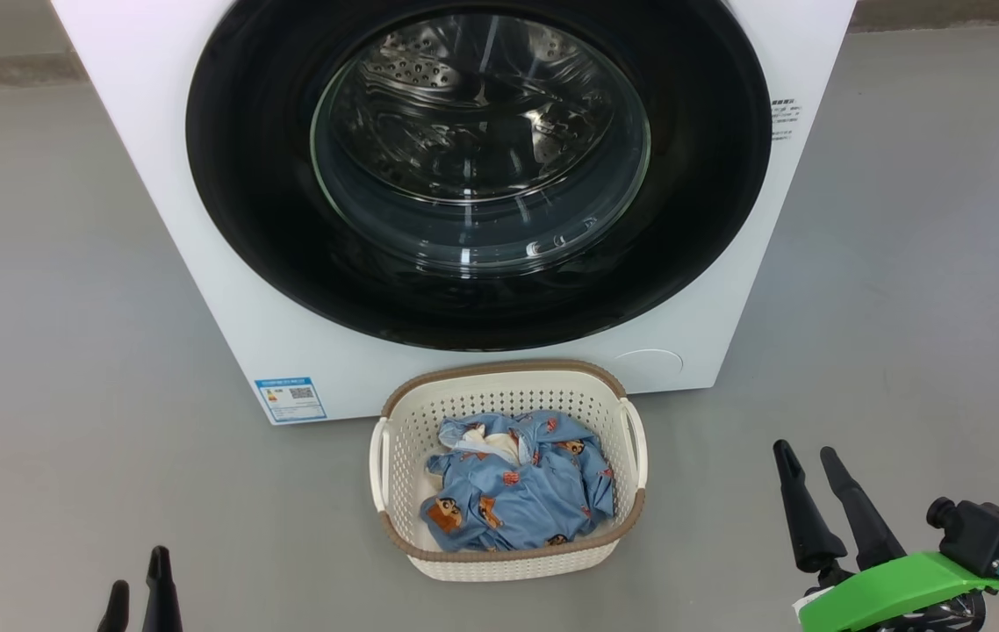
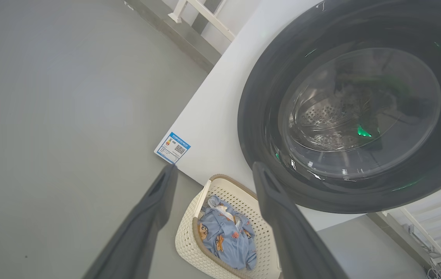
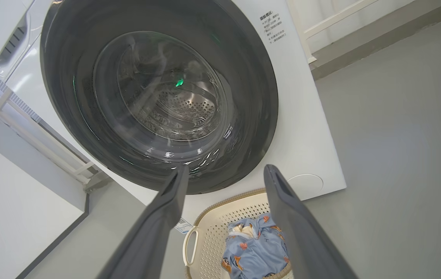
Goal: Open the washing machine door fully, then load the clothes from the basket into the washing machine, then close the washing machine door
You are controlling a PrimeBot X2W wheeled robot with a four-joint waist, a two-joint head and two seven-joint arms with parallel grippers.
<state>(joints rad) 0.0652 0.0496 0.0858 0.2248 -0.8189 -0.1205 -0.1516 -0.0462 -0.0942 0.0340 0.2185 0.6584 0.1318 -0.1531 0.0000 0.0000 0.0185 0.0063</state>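
Black glossy round door point(image 1: 240, 175); perforated basket point(image 1: 405, 439) holds crumpled clothes point(image 1: 528, 493).

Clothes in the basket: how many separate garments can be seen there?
1: a light blue printed garment lies crumpled inside the basket, on the floor before the closed washing machine door. More may be hidden beneath it.

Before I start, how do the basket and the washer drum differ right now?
The basket holds the blue printed clothes; the drum looks empty. The basket is open on top; the drum sits behind the closed door. The basket is cream plastic; the drum is shiny steel. Both have perforated walls.
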